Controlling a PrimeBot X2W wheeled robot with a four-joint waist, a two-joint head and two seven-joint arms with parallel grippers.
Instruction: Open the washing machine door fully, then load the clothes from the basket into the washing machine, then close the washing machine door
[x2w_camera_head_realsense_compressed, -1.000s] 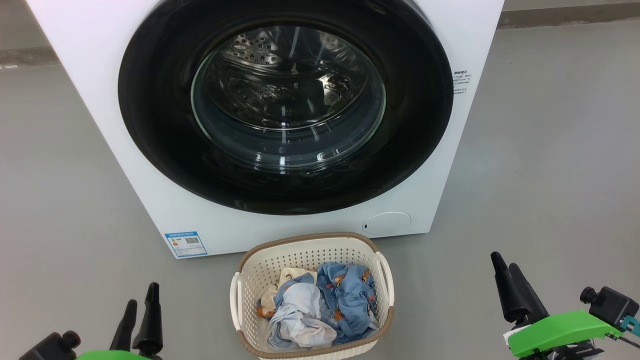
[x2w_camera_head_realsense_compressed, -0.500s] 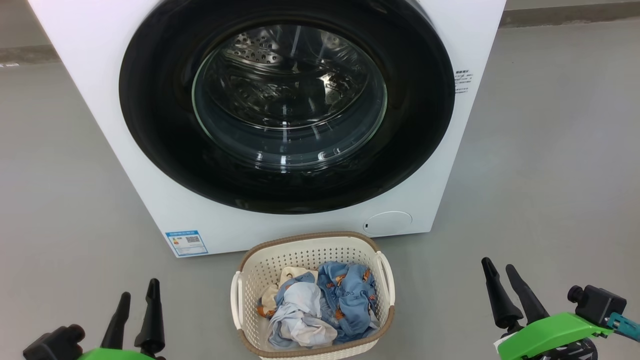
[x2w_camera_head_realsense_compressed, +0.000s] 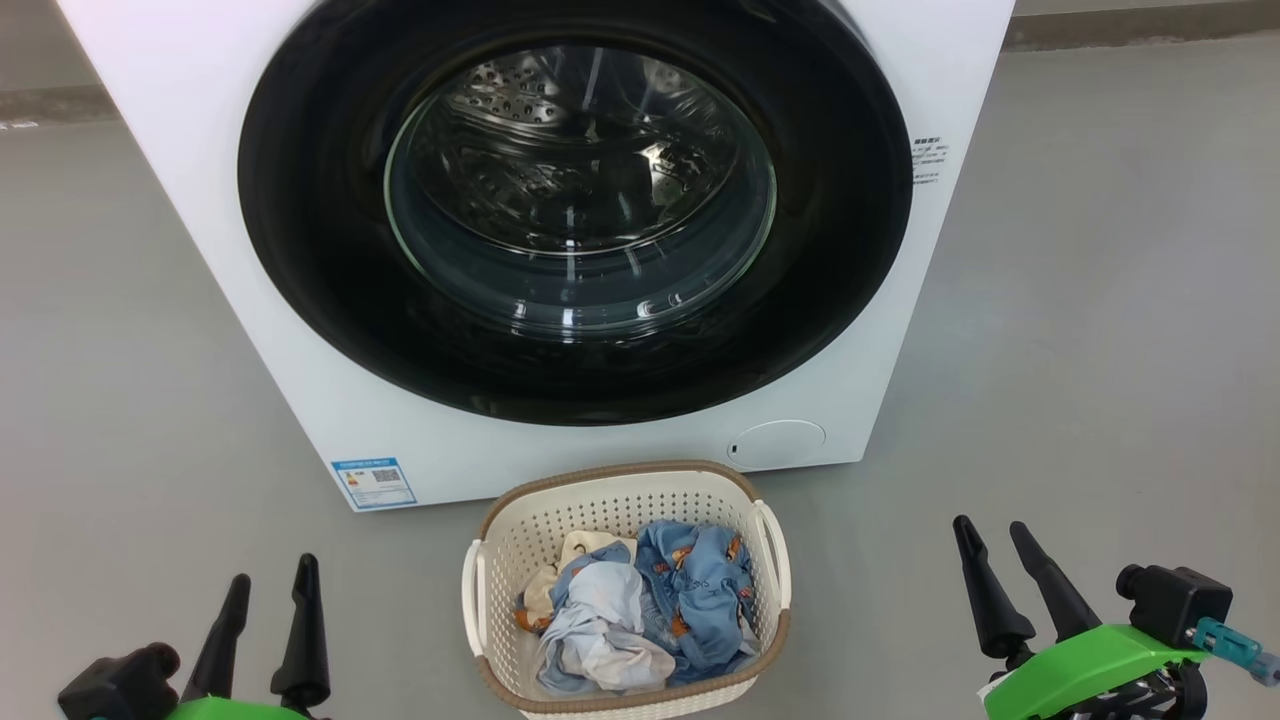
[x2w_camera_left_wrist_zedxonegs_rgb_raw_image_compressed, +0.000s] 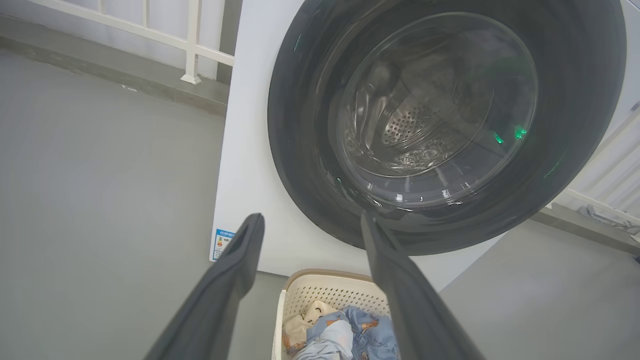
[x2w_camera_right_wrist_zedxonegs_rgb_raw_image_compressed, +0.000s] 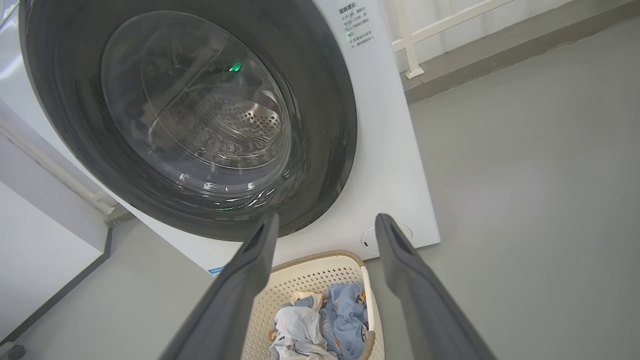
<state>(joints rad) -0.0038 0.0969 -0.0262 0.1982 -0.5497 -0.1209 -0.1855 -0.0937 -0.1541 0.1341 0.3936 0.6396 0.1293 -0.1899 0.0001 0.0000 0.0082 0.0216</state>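
Note:
The white washing machine (x2w_camera_head_realsense_compressed: 160, 130) stands ahead, its round black-rimmed glass door (x2w_camera_head_realsense_compressed: 575, 200) flush against the front, shut. On the floor in front of it sits the cream basket (x2w_camera_head_realsense_compressed: 625, 505) holding the clothes (x2w_camera_head_realsense_compressed: 640, 605), blue printed fabric with pale pieces. My left gripper (x2w_camera_head_realsense_compressed: 270, 580) is low at the left of the basket, open and empty. My right gripper (x2w_camera_head_realsense_compressed: 990, 535) is low at the right, open and empty. The left wrist view has the door (x2w_camera_left_wrist_zedxonegs_rgb_raw_image_compressed: 440, 115) and the basket (x2w_camera_left_wrist_zedxonegs_rgb_raw_image_compressed: 320, 292) beyond its spread fingers; the right wrist view has the door (x2w_camera_right_wrist_zedxonegs_rgb_raw_image_compressed: 190, 110) and the clothes (x2w_camera_right_wrist_zedxonegs_rgb_raw_image_compressed: 325, 320).
Grey floor (x2w_camera_head_realsense_compressed: 1100, 330) surrounds the machine on both sides. A blue label sticker (x2w_camera_head_realsense_compressed: 373, 483) and a round white flap (x2w_camera_head_realsense_compressed: 778, 441) mark the machine's lower front. A white railing (x2w_camera_left_wrist_zedxonegs_rgb_raw_image_compressed: 190, 45) and a low kerb run behind the machine.
Both grippers have turned a little in the head view, but have hardly moved from their places. The door, basket and clothes stand as before.

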